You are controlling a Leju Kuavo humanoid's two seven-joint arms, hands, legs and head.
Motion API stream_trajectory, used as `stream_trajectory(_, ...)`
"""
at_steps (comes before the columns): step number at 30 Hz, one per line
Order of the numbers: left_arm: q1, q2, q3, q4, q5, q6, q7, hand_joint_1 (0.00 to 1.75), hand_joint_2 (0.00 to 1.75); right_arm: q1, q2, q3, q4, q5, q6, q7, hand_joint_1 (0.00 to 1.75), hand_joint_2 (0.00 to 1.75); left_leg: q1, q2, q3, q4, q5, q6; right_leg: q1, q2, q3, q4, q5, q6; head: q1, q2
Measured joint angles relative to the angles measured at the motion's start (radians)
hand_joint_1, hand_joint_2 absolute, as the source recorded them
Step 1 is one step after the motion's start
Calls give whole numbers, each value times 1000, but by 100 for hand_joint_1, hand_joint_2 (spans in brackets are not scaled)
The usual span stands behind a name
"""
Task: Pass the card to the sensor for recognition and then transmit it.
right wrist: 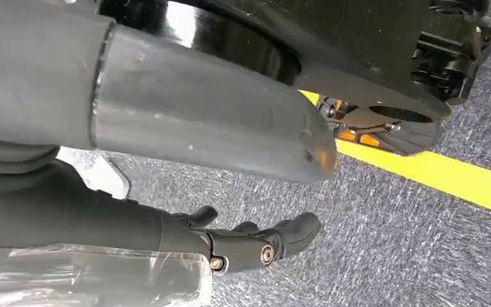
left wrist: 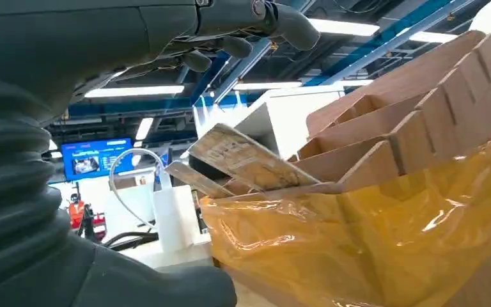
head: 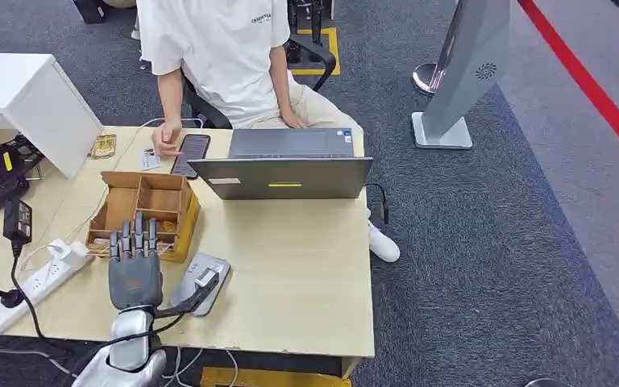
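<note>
Because the cards sit in the divided cardboard box, the left hand hovers at its near edge in the head view, fingers straight, apart and empty, the grey card reader just beside it. From the left wrist, a worn card leans on glossy yellow tape. The right hand hangs over carpet, fingers loosely curled, holding nothing.

The head view is evenly and brightly lit from overhead, sharp throughout, with only soft shadows under the laptop. In the left wrist view, ceiling light strips glare, and the yellow film shines. The right wrist view is dimmer, with highlights on the near, blurred thumb.
</note>
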Motion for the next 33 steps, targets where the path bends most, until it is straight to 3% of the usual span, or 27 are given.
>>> stream_trajectory(12,2,18,23,0,0,0,-2,0,175,0,-1,0,5,0,0,0,0,0,0,0,0,0,0,0,0,0,0,0,0,0,0,0)
stream_trajectory(13,2,18,23,0,0,0,-2,136,175,0,-1,0,5,0,0,0,0,0,0,0,0,0,0,0,0,0,0,0,0,0,0,0)
stream_trajectory(14,2,19,23,0,0,0,-3,175,175,0,-1,0,5,0,0,0,0,0,0,0,0,0,0,0,0,0,0,0,0,0,0,0)
stream_trajectory(33,41,26,99,-24,0,4,-61,175,175,-25,11,0,5,48,0,-2,0,0,0,0,1,0,0,0,0,0,1,0,0,0,0,0)
